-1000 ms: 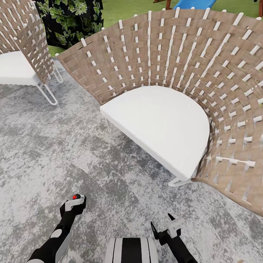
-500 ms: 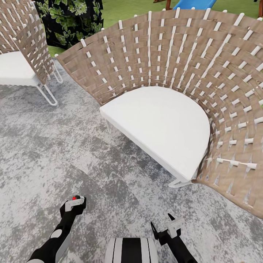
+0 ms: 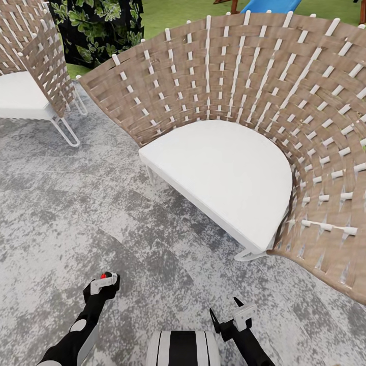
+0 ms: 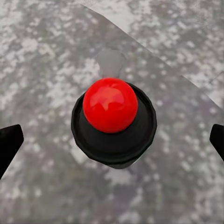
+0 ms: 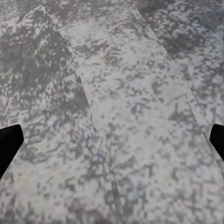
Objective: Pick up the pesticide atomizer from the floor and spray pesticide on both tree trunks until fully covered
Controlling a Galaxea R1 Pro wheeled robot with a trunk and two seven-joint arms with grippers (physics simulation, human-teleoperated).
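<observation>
The pesticide atomizer (image 3: 104,275) shows as a red ball on a round black cap (image 4: 110,105). My left gripper (image 3: 103,281) is over it as it stands on the grey paving, open around it, and the dark fingertips (image 4: 9,140) stand on either side. My right gripper (image 3: 224,311) hangs open with nothing in it, and under it the right wrist view has bare mottled paving (image 5: 112,116). The two trees and their trunks are out of view, and no white specks of pesticide show.
A big woven brown chair with a white cushion (image 3: 223,168) stands close in front and to the right. A second such chair (image 3: 20,91) is at the far left. Behind them are a dark leafy shrub (image 3: 96,25) and green lawn (image 3: 173,12). Grey paving (image 3: 76,213) stretches to the left.
The whole picture shifted very slightly, so the camera moved. My left gripper over the atomizer sits a little lower in the head view than one second ago. The right gripper has kept its place.
</observation>
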